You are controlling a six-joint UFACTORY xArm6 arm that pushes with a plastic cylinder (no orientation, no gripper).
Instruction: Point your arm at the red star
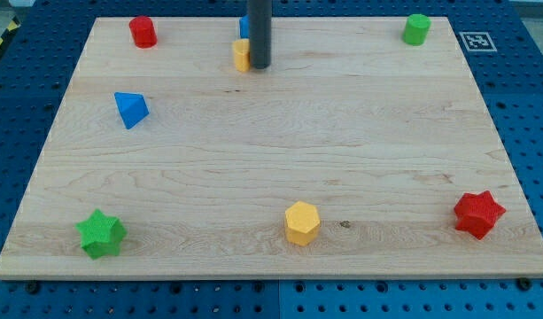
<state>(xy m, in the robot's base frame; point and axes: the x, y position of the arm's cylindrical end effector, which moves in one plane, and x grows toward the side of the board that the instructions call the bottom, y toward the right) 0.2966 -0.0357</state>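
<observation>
The red star (478, 213) lies near the board's lower right corner. My tip (259, 66) is at the view's top centre, far from the star. It stands just right of a small yellow block (242, 55), touching or nearly touching it. A blue block (244, 25) peeks out behind the rod, mostly hidden.
A red cylinder (143, 32) sits at the top left and a green cylinder (416, 29) at the top right. A blue pyramid-like block (129, 109) is at the left. A green star (101, 234) is at the bottom left, a yellow hexagon (301, 222) at the bottom centre.
</observation>
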